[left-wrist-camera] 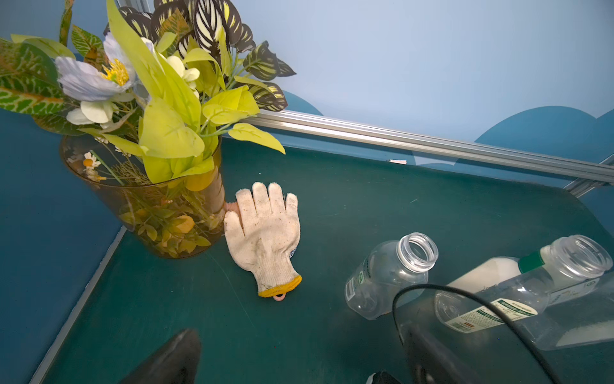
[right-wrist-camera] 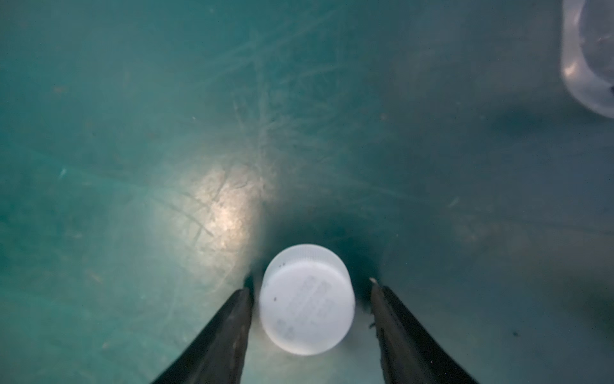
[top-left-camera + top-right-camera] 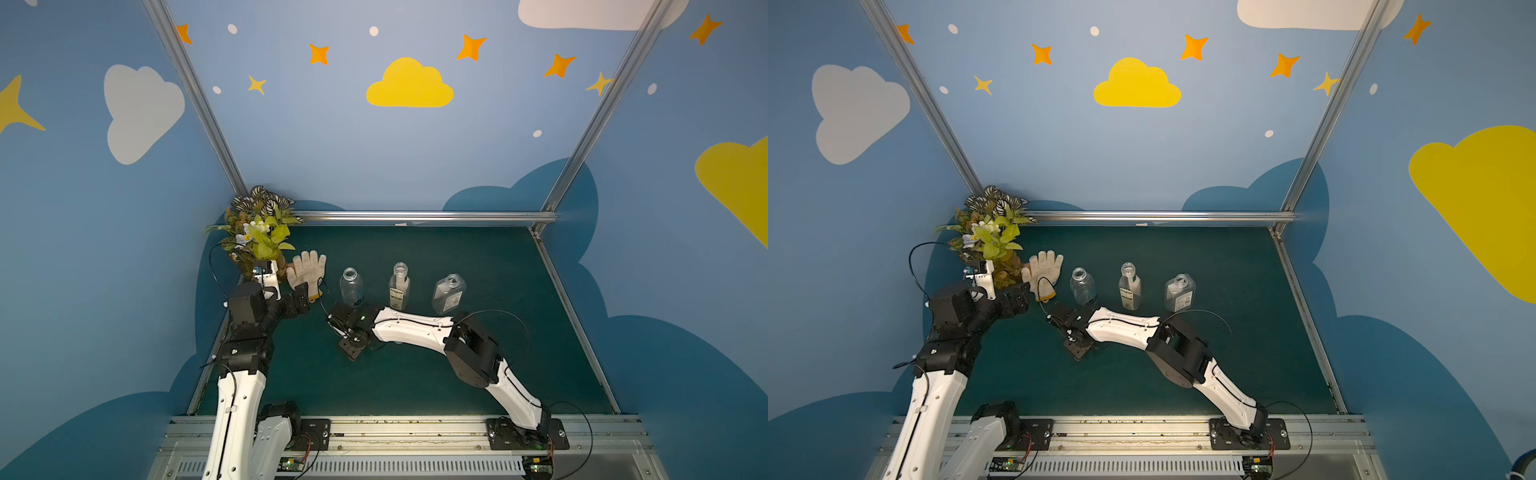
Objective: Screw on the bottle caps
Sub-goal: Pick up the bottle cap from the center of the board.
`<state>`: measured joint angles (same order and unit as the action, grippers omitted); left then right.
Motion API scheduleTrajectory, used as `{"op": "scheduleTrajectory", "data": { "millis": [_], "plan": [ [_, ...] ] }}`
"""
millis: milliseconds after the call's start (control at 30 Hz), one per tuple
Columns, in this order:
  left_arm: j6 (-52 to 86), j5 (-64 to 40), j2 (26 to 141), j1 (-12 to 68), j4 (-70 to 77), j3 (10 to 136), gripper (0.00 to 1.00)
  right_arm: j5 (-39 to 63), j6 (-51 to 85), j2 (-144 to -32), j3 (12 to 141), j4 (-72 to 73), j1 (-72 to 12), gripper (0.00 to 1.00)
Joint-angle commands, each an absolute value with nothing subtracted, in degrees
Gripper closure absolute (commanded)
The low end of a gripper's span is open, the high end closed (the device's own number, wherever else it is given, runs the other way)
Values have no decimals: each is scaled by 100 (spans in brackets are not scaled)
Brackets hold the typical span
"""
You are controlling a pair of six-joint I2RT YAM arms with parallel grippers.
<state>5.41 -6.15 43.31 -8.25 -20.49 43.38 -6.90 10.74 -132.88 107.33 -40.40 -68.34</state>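
Right wrist view, low middle: picking up a white cap, right gripper jaws apart around it; next squeeze and lift.

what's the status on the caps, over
Right tool open, straddling a white cap on the mat. Left tool wide open, empty. Three bottles upright, necks bare. Glove lies beside them, not touching.

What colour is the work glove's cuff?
Yellow. The work glove's cuff shows best in the left wrist view.
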Motion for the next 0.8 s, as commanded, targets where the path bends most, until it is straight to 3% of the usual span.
{"op": "scheduleTrajectory", "data": {
  "millis": [0,400,767],
  "plan": [
    [514,-728,4298,-836,-1943,4298,1,-746,1149,-13456,10837,-4148,-6805,40],
    [517,-923,4315,-844,-1854,4263,0,-800,1175,-13416,10806,-4157,-6794,61],
    [638,-2408,4185,-844,-648,3752,0,-947,1115,-11680,10098,-4191,-6648,67]
  ]
}}
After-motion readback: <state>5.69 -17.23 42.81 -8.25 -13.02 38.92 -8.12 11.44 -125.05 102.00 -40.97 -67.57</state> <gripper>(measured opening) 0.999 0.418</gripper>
